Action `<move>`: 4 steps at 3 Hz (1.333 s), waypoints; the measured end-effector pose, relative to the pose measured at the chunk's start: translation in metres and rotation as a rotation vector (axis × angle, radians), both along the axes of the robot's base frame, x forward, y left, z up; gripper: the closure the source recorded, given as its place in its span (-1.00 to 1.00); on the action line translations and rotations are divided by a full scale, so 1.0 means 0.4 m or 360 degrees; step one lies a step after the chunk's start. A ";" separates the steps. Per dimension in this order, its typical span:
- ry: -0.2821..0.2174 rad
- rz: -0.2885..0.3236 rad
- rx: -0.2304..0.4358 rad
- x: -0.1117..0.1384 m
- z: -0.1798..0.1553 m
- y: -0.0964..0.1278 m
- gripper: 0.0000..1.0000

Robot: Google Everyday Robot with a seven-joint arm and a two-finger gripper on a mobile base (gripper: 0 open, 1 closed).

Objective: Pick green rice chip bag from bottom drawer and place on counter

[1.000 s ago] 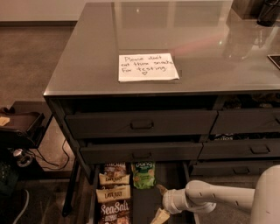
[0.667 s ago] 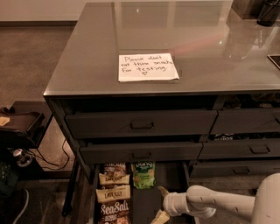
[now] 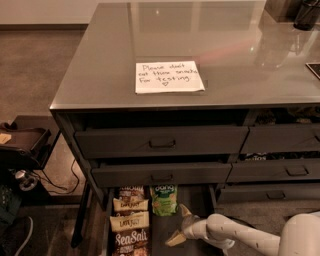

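Observation:
The green rice chip bag point(image 3: 164, 199) lies flat at the back of the open bottom drawer point(image 3: 196, 201), right of a column of brown bags. My gripper point(image 3: 179, 225) hangs over the drawer's dark floor, just right of and in front of the green bag, not touching it. Its two tan fingers are spread apart and hold nothing. The white arm point(image 3: 240, 235) comes in from the lower right. The glossy grey counter point(image 3: 210, 35) above carries a white handwritten note point(image 3: 169, 76).
Brown snack bags, including a "SeaSalt" bag point(image 3: 131, 239), fill the drawer's left side. Two wider drawers with bar handles point(image 3: 162, 143) stick out slightly above. More drawers stand at the right. A dark object point(image 3: 306, 14) sits at the counter's far right corner. A cart with cables point(image 3: 25, 150) stands at the left.
The arm has shifted slightly lower and left in the picture. The gripper stays over the drawer floor beside the green bag, which has not moved.

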State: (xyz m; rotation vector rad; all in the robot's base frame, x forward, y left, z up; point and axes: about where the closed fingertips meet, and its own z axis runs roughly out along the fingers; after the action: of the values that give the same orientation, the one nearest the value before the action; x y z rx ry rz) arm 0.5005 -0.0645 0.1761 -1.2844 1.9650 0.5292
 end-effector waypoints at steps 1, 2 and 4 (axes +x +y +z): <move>-0.0001 0.0000 0.0000 0.000 0.000 0.000 -1.00; -0.0062 -0.0019 0.0027 0.013 -0.006 0.014 -1.00; -0.0089 -0.0084 0.0135 0.151 -0.031 0.054 -1.00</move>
State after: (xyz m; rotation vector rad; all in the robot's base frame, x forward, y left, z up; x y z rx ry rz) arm 0.5609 -0.0429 0.1636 -1.1795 1.9044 0.5392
